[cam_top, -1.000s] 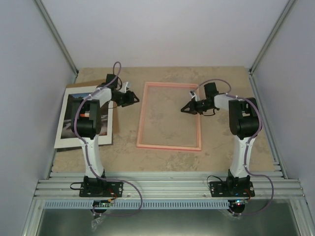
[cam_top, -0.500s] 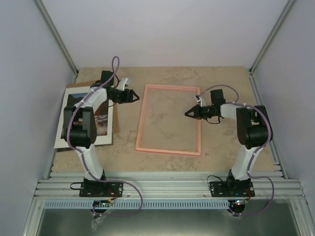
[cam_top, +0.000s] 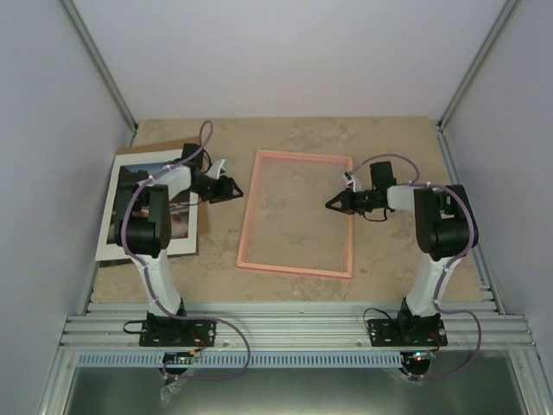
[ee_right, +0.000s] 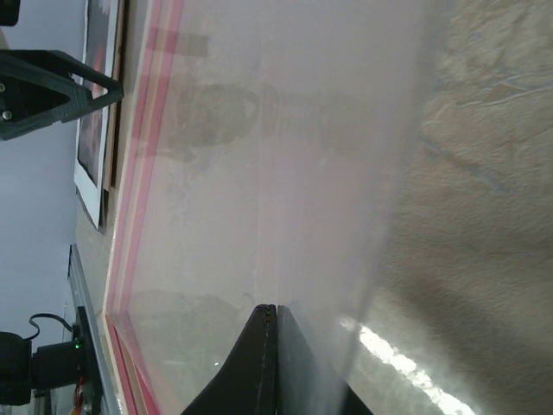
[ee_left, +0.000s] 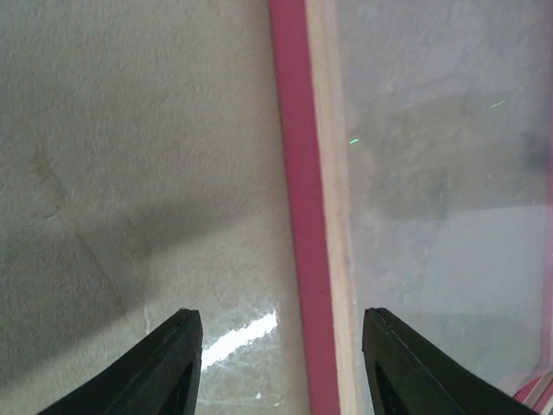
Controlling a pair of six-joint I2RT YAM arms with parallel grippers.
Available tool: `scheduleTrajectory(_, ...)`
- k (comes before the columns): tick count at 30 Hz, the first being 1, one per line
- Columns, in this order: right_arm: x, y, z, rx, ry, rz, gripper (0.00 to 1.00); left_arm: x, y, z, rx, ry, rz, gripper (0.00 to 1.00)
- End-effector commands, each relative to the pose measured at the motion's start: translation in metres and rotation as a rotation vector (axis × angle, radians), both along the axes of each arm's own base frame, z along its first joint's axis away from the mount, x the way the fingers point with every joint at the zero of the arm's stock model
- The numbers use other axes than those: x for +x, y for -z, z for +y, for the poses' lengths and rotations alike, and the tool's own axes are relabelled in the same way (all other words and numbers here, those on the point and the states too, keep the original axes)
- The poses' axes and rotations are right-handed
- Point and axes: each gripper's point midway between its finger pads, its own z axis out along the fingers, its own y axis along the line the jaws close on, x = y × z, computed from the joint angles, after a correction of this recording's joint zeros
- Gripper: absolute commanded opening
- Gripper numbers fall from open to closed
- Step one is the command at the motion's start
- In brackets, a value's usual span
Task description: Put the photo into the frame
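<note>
A: Where's the photo (cam_top: 179,226)?

B: Flat on the brown board (cam_top: 143,150), at 9 o'clock from the frame (cam_top: 294,269) and well apart from it. Left arm crosses over it. Neither gripper has it.

A: Fingers?

B: Left gripper (cam_top: 233,186): jaws apart, nothing pinched. In the wrist view they straddle the frame's pink 9 o'clock rail. Whether they touch it, cannot tell. Right gripper (cam_top: 330,206): clenched on the edge of the clear pane, tip just inside the 3 o'clock rail.

A: Arm poses?

B: Left arm bent at the elbow, forearm reaching to 2 o'clock, wrist low to the table (cam_top: 389,147), fingers pointing at the frame. Right arm folded too, forearm swung to 9 o'clock, tip aimed in over the pane.

A: The step, as you read it?

B: Settling the frame, I'd judge; the photo is not yet picked up.

A: Doing it well?

B: Keep the right grip light on the pane, only enough to hold it. The left should take the rail square so the frame doesn't swivel. The thin print will then need an edge lifted off the board before any pinch holds.
</note>
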Motion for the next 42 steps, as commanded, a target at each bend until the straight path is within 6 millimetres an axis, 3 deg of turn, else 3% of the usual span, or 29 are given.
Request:
scheduleTrajectory(1,0.008,0.012,-0.005,0.018,0.010,0.065,0.01,0.000,0.010,-0.001,-0.015,-0.001,0.017,0.52)
scheduleTrajectory(6,0.018,0.043,-0.020,0.021,0.033,0.202,0.01,-0.004,0.019,-0.004,-0.053,-0.033,0.037,0.48)
scheduleTrajectory(12,0.035,0.058,-0.027,0.010,0.033,0.260,0.01,-0.011,0.026,-0.015,-0.101,-0.031,0.070,0.44)
scheduleTrajectory(18,0.070,0.065,-0.030,-0.020,0.014,0.237,0.01,0.006,0.024,-0.018,-0.113,-0.042,0.047,0.42)
scheduleTrajectory(22,0.074,0.044,-0.023,0.072,-0.014,0.270,0.00,0.012,0.023,-0.020,-0.126,-0.045,0.050,0.41)
scheduleTrajectory(26,0.060,0.010,-0.011,0.206,-0.015,0.292,0.01,0.006,0.020,-0.026,-0.165,-0.049,0.061,0.41)
scheduleTrajectory(29,0.058,0.021,-0.011,0.190,-0.004,0.301,0.01,0.003,0.018,-0.028,-0.187,-0.053,0.059,0.42)
scheduleTrajectory(32,0.078,0.038,-0.017,0.173,0.014,0.287,0.00,0.007,0.019,-0.029,-0.190,-0.052,0.053,0.42)
scheduleTrajectory(35,0.101,0.026,-0.017,0.167,-0.005,0.218,0.01,0.013,0.015,-0.028,-0.177,-0.041,0.035,0.42)
scheduleTrajectory(37,0.095,0.012,-0.015,0.207,-0.001,0.247,0.00,0.016,0.012,-0.027,-0.161,-0.032,0.018,0.43)
scheduleTrajectory(42,0.056,-0.031,-0.006,0.302,-0.009,0.312,0.01,0.022,0.002,-0.025,-0.149,-0.032,-0.018,0.43)
